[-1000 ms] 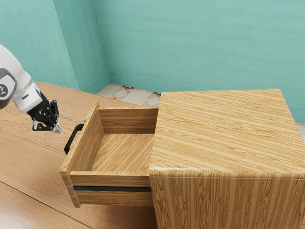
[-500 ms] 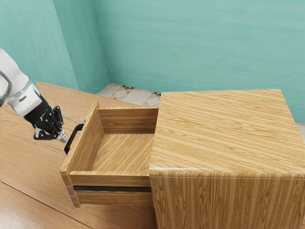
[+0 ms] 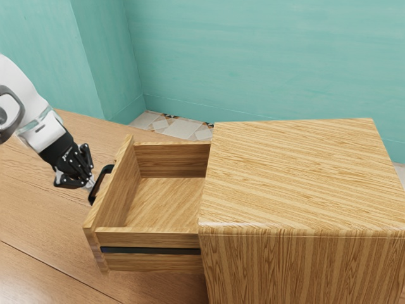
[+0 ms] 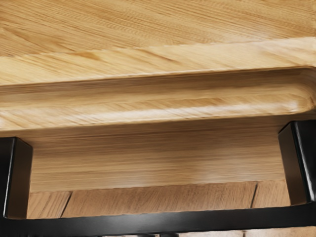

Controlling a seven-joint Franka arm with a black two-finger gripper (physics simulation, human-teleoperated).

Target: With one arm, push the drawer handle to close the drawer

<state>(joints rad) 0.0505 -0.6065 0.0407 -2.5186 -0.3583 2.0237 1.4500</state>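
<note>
At the exterior view's left, our gripper (image 3: pixel 89 186) has its tips together against the black handle (image 3: pixel 97 185), which lies just toward that view's right, its long bar across our push.

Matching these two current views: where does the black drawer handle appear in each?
Exterior view: the black handle, toward the exterior view's left, beside the tool.
Wrist view: the black handle spans the picture, with two posts.
Shared landmark: the drawer front behind it.
</note>
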